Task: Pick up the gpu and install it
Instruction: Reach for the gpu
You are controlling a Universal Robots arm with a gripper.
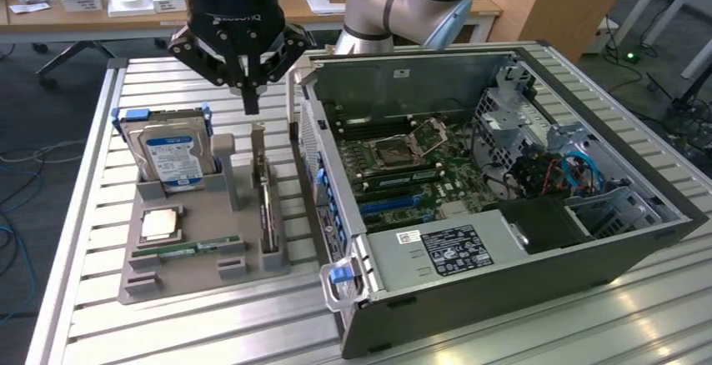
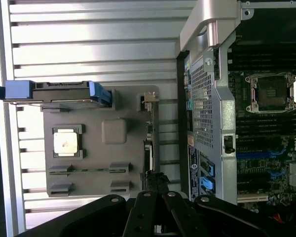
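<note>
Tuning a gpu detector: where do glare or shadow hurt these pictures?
Exterior view: light glares off the table slats near the computer case; the gpu, on edge in the grey tray, has no glare. Wrist view: the slats wash out white, the case's interior is dim, and the gripper is a dark shape by the gpu.

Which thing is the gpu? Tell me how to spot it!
Find the open computer case, then the grey holder tray beside it. The gpu is the long thin card standing on its edge along the tray's side nearest the case, unlike the blue-labelled hard drive and the flat green RAM stick.
</note>
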